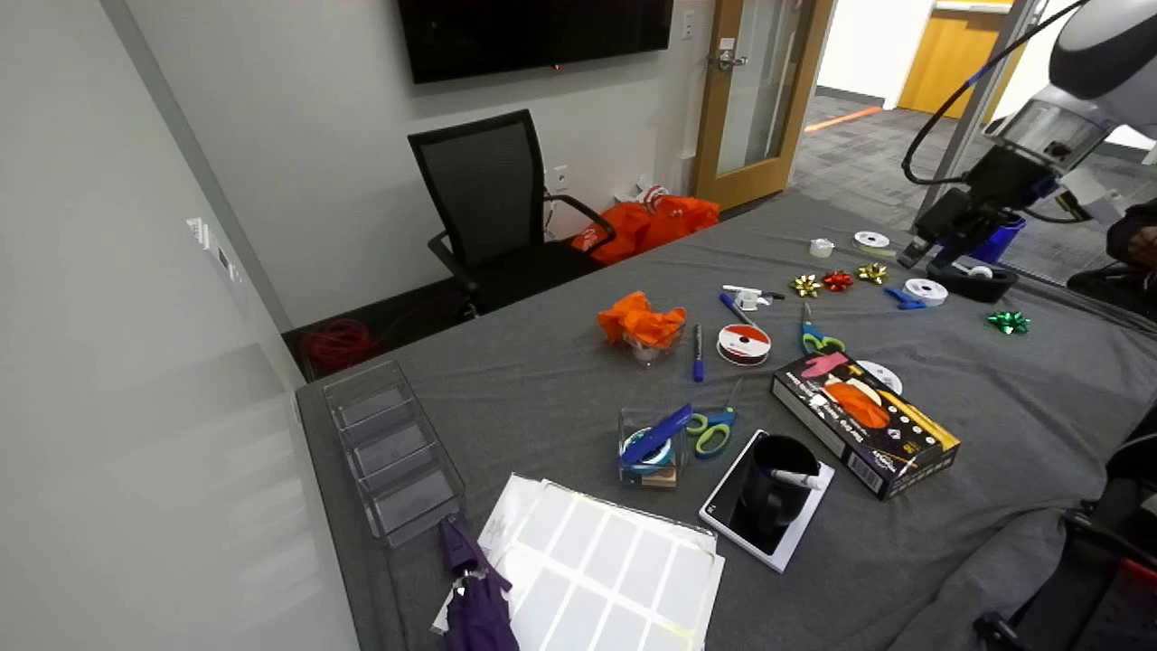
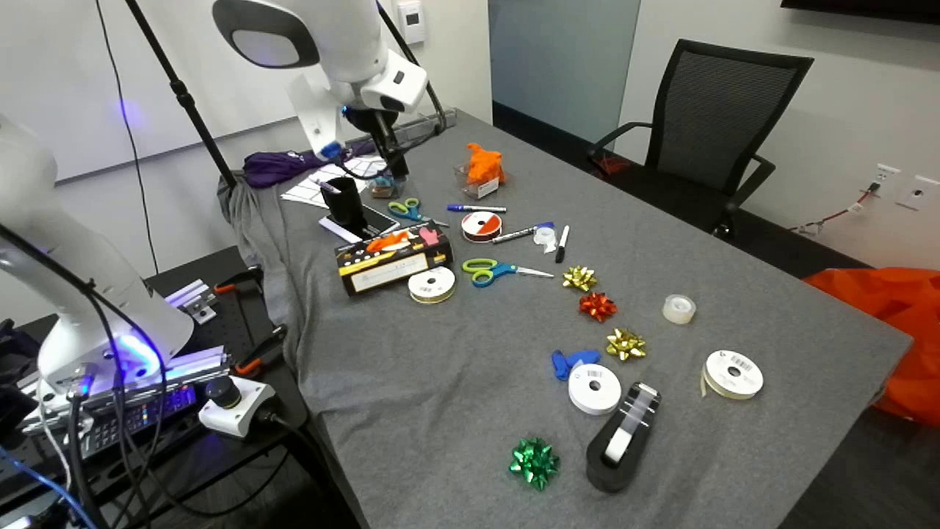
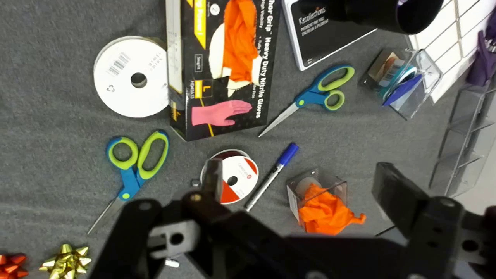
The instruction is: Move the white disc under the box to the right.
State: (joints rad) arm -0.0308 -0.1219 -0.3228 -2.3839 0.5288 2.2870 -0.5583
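Black jaws, wide and empty in the wrist view, suggest the approach step: next, reach and grip the round white disc (image 3: 123, 79) (left of the long black cardboard box (image 3: 224, 69)).

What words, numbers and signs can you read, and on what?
Box: "Thor Grip Heavy Duty Nitrile Gloves"
Box: "High Visibility"
Box: "Power!"
Box: "2"
Box: "L"
Ink pad: "Recollections"
Ink pad: "PIGMENT INK PAD"
Ink pad: "ENCREUR À PIGMENT"
White disc: recycling sign
Red-white spool: maybe "Celebrate"
Other print: too small or blurred.
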